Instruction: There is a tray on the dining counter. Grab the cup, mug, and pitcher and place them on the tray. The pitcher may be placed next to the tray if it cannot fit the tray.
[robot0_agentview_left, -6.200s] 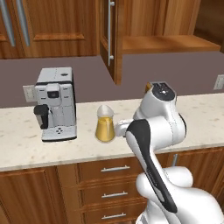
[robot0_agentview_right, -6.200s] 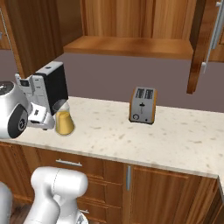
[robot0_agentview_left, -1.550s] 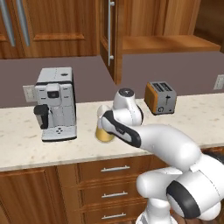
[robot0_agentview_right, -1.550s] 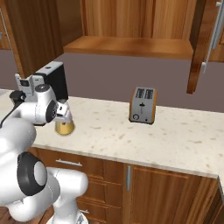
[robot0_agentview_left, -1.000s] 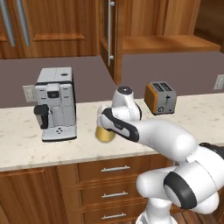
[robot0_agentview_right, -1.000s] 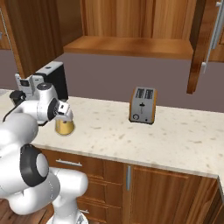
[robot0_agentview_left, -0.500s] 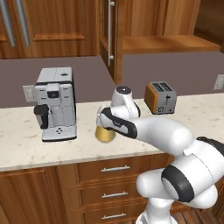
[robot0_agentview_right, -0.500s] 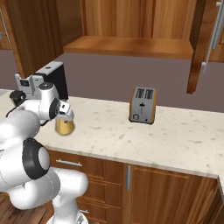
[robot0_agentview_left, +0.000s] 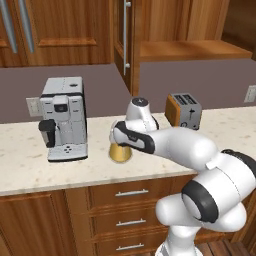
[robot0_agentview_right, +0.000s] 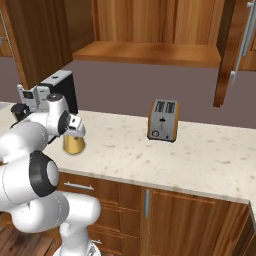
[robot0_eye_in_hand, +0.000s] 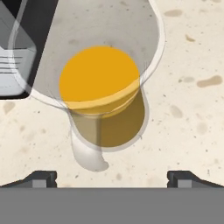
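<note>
Now the tool (robot0_eye_in_hand: 112, 177) stands fully open, its two dark fingertips (robot0_eye_in_hand: 41, 178) spread wide apart, with nothing between them and touching nothing. It hangs directly above the pitcher (robot0_eye_in_hand: 101, 94), looking down into it: the orange liquid shows as a round disc through the clear glass, and the handle points toward the tool's tips. From the left base camera the pitcher (robot0_agentview_left: 120, 151) stands upright on the beige speckled worktop (robot0_agentview_left: 30, 167), about midway between its front edge and the back wall, just beside the coffee machine (robot0_agentview_left: 64, 119) and well apart from the toaster (robot0_agentview_left: 183, 111). The white arm reaches forward and leftward from the base, forearm nearly level, wrist bent so the hand sits over the pitcher's neck and hides it. From the right base camera the pitcher's (robot0_agentview_right: 74, 144) orange base shows under the hand, near the worktop's left end.
</note>
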